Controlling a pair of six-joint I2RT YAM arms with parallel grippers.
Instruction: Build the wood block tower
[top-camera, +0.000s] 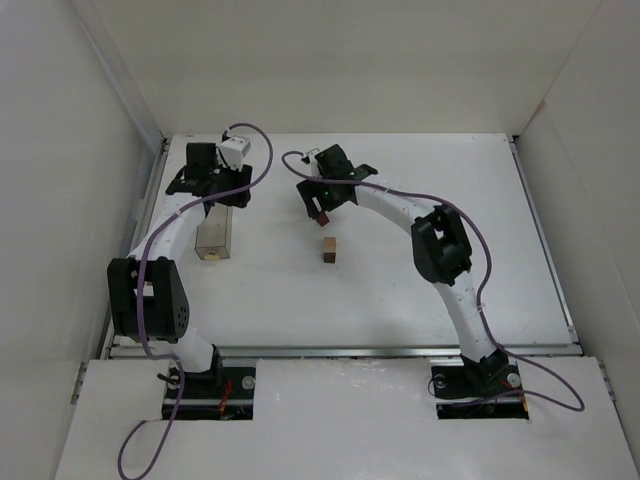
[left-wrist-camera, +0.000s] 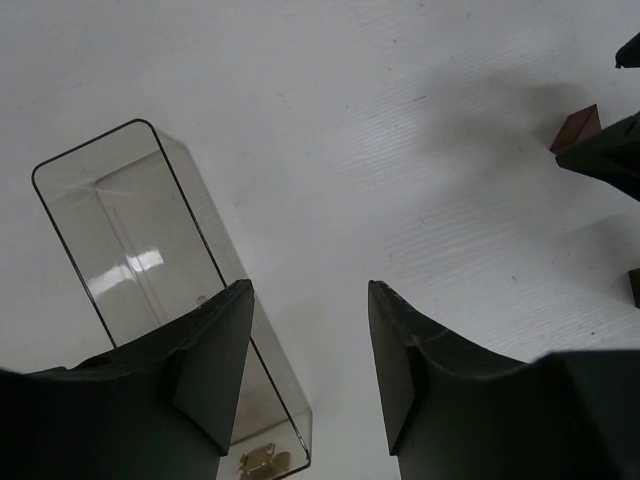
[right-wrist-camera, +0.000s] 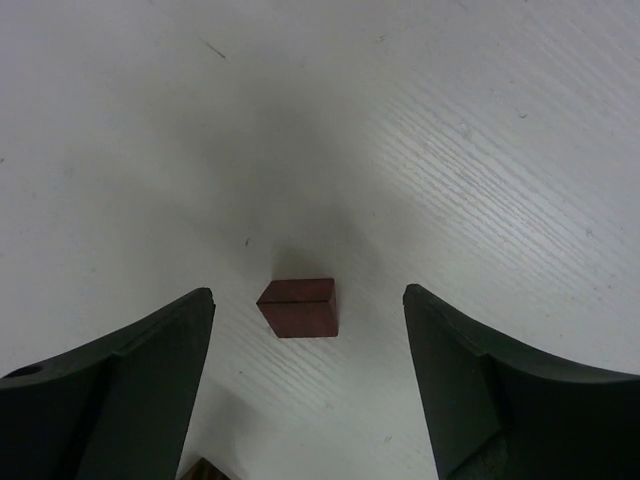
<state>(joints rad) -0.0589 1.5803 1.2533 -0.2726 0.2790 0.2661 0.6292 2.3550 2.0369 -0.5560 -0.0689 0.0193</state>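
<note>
**Left gripper half open, right gripper spread wide; maroon piece on the table between the right fingers**

The white table (top-camera: 420, 290) carries everything. The left arm (top-camera: 165, 250) reaches up the left side and the right arm (top-camera: 440, 250) curves in from the right toward the middle.

The clear rectangular plastic box (top-camera: 213, 232) lies lengthwise on the left of the table. At its near end there is a small tan thing, too small to make out. The left gripper (left-wrist-camera: 310, 290) hangs over the far part of this box, with its fingers about half open and nothing held. One finger (left-wrist-camera: 200, 370) covers the box in the wrist view, and I cannot tell whether it touches.

The right gripper (right-wrist-camera: 307, 293) is spread wide and grips nothing. The maroon pointed wooden piece (right-wrist-camera: 297, 307) sits on the table in the gap between its fingers, clear of both.

Just nearer the arm bases, near the table's middle, is a patch of pale tan wood with dark brown wood right on its near side (top-camera: 329, 257). I cannot tell from above whether this is one block or two, stacked or side by side.
</note>
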